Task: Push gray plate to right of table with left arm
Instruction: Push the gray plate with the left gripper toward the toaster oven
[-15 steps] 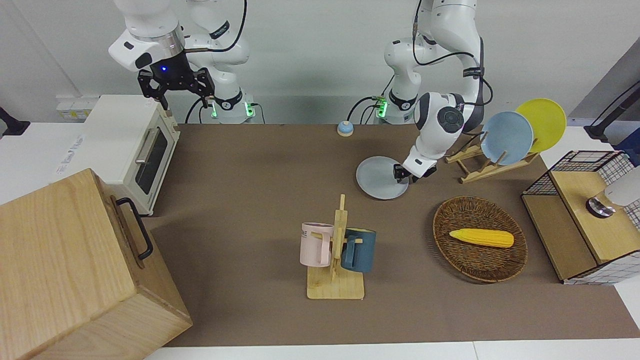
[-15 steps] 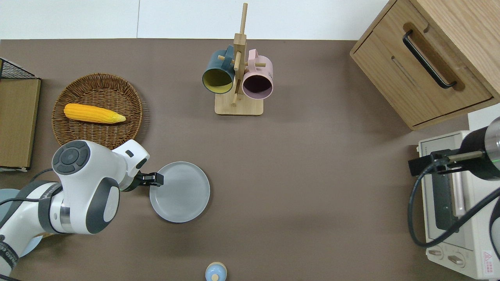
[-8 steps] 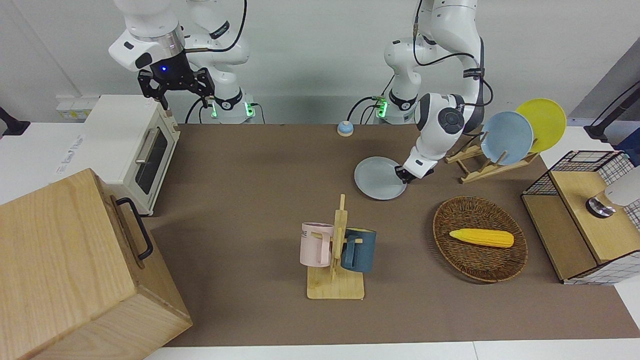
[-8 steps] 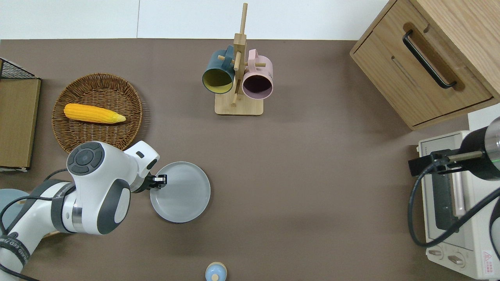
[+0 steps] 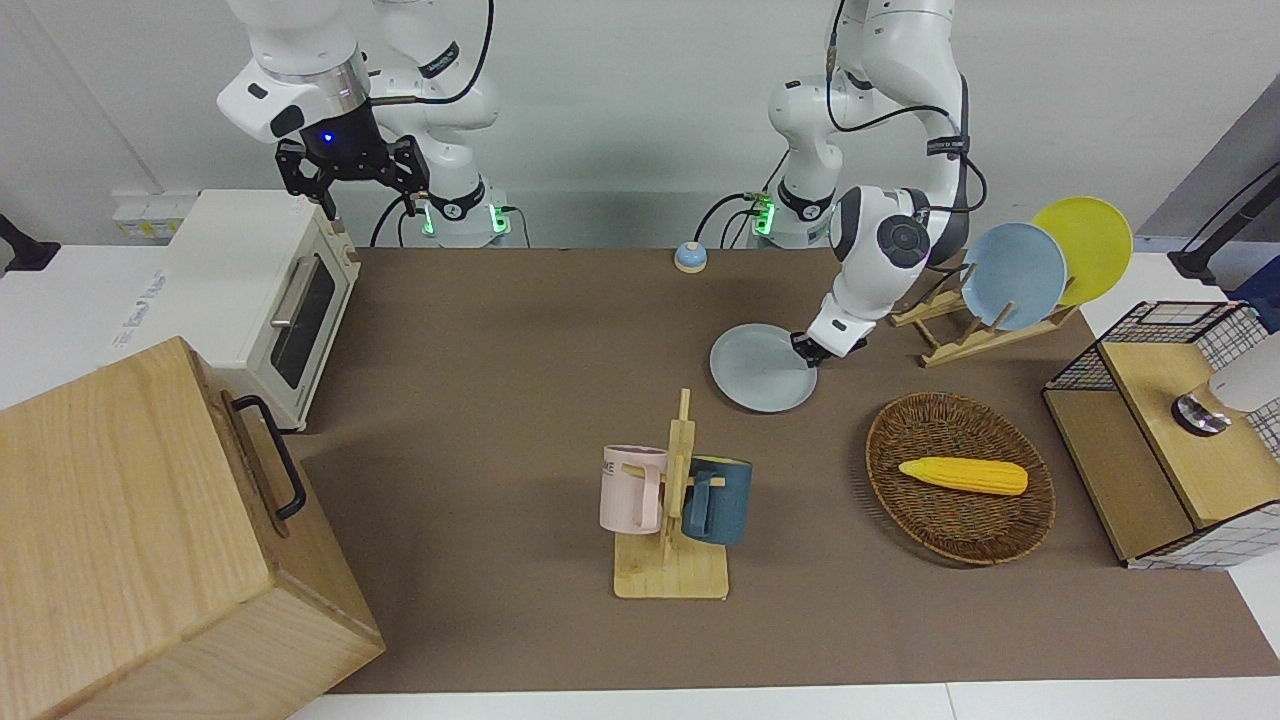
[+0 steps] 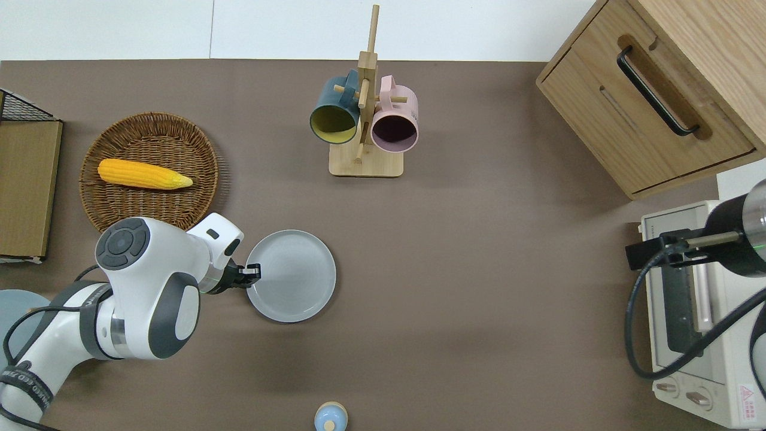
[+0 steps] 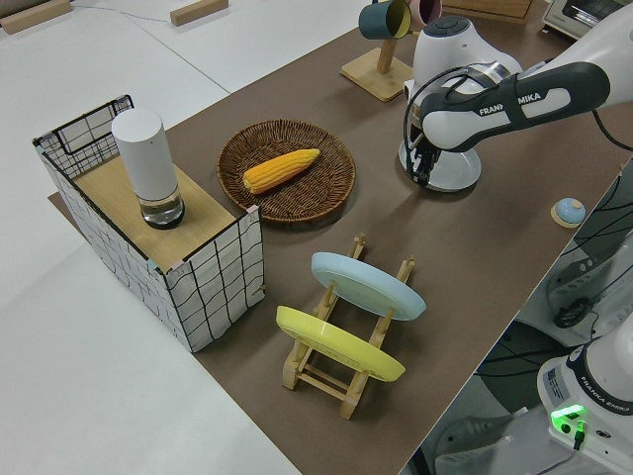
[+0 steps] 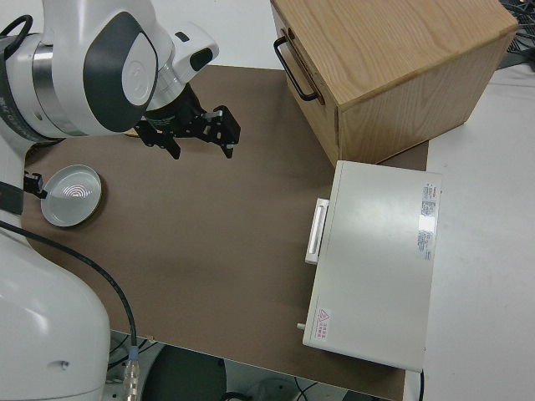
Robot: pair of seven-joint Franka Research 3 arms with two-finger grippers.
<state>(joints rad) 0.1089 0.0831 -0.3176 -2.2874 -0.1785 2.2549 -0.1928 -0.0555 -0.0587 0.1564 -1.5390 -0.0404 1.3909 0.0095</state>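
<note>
The gray plate (image 6: 291, 276) lies flat on the brown table (image 6: 479, 269), between the wicker basket and the middle of the table; it also shows in the front view (image 5: 762, 368) and the left side view (image 7: 457, 174). My left gripper (image 6: 252, 274) is low at the plate's rim on the side toward the left arm's end, fingers together and touching the rim. It shows in the front view (image 5: 806, 349) too. My right gripper (image 5: 347, 192) is open and empty; that arm is parked.
A mug rack (image 6: 364, 120) with two mugs stands farther from the robots. A wicker basket (image 6: 149, 203) holds corn (image 6: 143, 173). A dish rack (image 5: 985, 325) holds sky-blue and yellow plates. A toaster oven (image 5: 265, 290) and wooden cabinet (image 5: 150, 540) fill the right arm's end.
The gray plate has slid toward the right arm's end and slightly farther from the robots, with my left gripper following at its rim. The right arm has not moved.
</note>
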